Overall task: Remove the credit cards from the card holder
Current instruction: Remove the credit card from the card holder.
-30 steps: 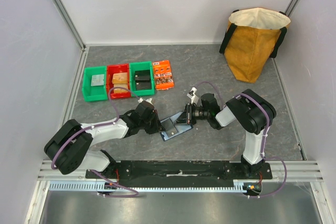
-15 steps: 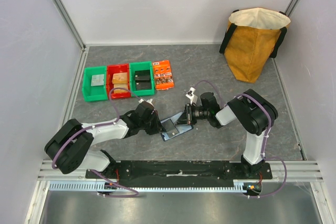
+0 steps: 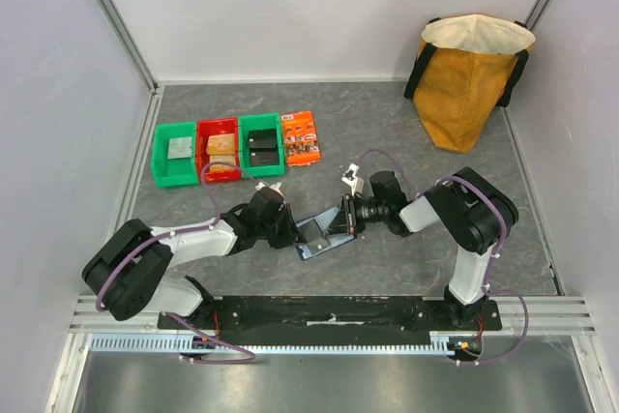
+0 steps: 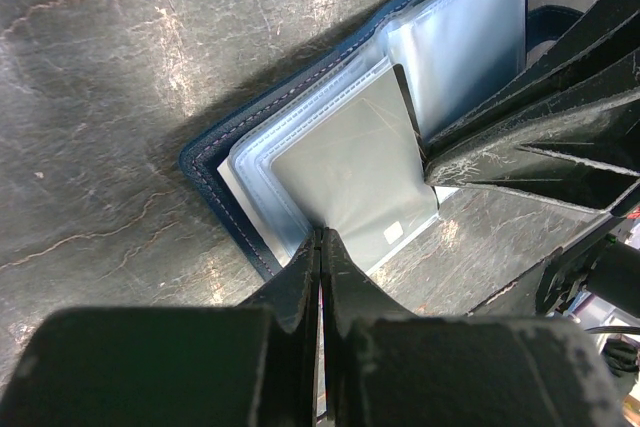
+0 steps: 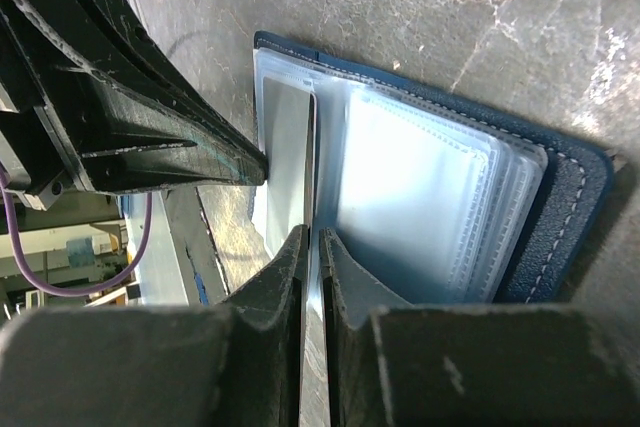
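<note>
Card holder (image 3: 317,236) lies open on the desk (image 3: 406,132), centre of the overhead frame, long axis running lower left to upper right between my tools. Left tool (image 4: 320,237) is pressed together on a sleeve edge. Right tool (image 5: 310,237) nips the leaf holding the grey card (image 4: 350,182), so I reckon it slides out upper-rightward.

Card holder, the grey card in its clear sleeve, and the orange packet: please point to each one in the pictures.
Card holder (image 4: 218,199): left wrist view, on the navy cover's stitched edge.
Grey card (image 4: 350,172): left wrist view, middle of its face, under the clear sleeve.
Orange packet (image 3: 301,138): top external view, centre of its printed front.
</note>
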Robot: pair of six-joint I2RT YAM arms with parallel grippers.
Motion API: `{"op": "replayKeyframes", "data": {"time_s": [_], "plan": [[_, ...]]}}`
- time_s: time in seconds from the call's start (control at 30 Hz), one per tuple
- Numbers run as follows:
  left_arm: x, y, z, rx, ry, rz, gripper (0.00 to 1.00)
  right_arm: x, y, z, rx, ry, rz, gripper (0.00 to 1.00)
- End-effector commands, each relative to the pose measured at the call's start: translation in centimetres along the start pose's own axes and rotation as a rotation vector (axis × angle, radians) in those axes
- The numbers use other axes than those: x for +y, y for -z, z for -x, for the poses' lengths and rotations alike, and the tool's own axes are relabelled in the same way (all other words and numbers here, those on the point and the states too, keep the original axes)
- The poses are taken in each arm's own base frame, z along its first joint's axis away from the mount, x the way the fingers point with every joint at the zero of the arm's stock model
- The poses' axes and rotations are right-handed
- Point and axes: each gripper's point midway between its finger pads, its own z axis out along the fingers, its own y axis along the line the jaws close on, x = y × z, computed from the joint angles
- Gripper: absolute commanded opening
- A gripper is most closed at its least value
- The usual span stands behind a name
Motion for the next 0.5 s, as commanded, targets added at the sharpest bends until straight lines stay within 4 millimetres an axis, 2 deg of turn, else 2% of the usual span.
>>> {"op": "replayKeyframes", "data": {"time_s": [0.0,0.17,0.47], "plan": [[3.3,-0.3,-1.8,0.054,-0.004,0.108,0.02,-0.7,0.6,-1.9,0.052,-0.015,-0.02,0.15],[3.3,-0.2,-1.8,0.053,-0.003,0.105,0.02,-1.2,0.8,-1.8,0.026,-0.036,-0.045,0.13],[3.1,-0.2,-1.9,0.055,-0.005,0.1,0.02,-0.1,1.6,0.0,-0.055,-0.046,-0.005,0.15]]}}
